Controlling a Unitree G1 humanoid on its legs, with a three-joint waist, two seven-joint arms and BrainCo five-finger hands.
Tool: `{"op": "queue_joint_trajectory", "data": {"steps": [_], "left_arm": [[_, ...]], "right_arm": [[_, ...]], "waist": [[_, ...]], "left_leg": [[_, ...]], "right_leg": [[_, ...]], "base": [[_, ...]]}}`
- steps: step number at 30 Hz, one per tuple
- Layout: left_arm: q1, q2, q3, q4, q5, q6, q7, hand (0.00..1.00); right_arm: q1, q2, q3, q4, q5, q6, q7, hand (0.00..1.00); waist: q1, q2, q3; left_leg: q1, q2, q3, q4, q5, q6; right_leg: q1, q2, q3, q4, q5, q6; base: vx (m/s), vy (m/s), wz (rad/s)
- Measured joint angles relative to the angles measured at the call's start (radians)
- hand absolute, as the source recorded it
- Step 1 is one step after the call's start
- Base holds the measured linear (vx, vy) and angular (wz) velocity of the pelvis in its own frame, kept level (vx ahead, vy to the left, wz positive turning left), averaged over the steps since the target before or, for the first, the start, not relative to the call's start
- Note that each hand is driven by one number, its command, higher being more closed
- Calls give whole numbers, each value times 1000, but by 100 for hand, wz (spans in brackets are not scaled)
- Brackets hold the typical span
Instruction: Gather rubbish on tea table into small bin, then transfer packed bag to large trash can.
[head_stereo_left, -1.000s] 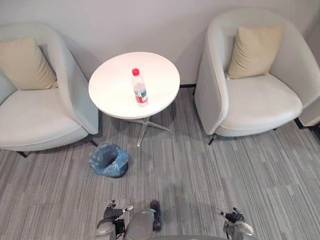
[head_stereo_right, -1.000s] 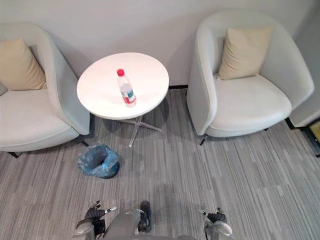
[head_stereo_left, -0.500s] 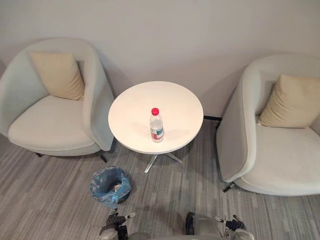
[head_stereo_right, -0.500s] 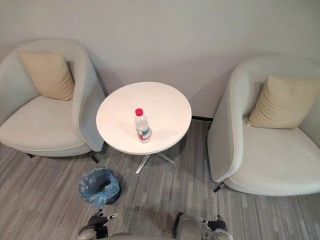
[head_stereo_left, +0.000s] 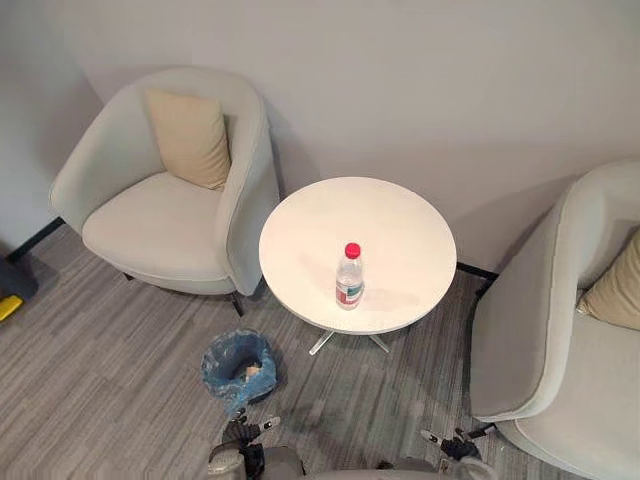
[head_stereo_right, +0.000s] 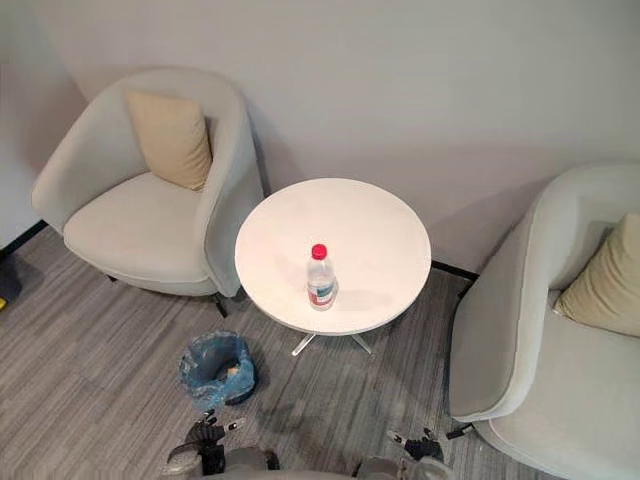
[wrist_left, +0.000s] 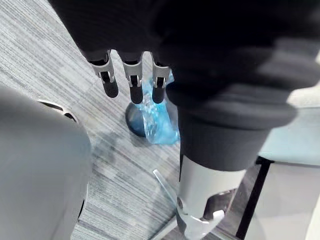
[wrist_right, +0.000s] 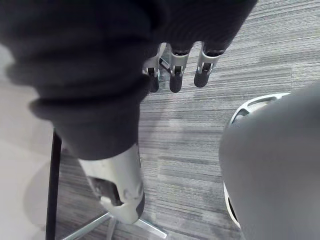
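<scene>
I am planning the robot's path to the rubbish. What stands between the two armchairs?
In the left eye view, a round white tea table stands between the left armchair and the right armchair, one red-capped bottle upright on it.

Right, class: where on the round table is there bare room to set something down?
The table is bare everywhere but near its front edge, where the bottle stands; the widest free patch lies between bottle and wall.

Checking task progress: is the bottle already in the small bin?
No, the bottle stands upright on the round white table, while the blue-lined small bin sits on the floor beside it.
</scene>
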Motion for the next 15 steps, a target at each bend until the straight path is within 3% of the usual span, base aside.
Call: {"op": "queue_joint_trajectory", "data": {"steps": [6, 11, 15], "left_arm": [[8, 20, -39, 22, 1, 0, -1, 0], [1, 36, -75, 44, 1, -1, -1, 0], [-7, 56, -119, 58, 2, -5, -1, 0]], "right_arm": [[6, -2, -19, 13, -11, -1, 0, 0], [-12, -27, -16, 48, -52, -1, -1, 0], [-18, -79, 57, 42, -75, -2, -14, 0]], "waist": [[-5, 6, -11], [-6, 4, -12], [-7, 5, -13]], "left_leg": [[93, -63, 2, -191, 92, 5], [116, -65, -39, -290, 155, -2], [116, -73, -106, -348, 190, -6]], "right_leg": [[34, -11, 12, -66, 37, 7], [43, 20, 10, -113, 73, -11], [41, 39, 14, -156, 98, -15]], "base": [[9, 38, -1], [-86, -38, 7], [-104, -26, 4]]}}
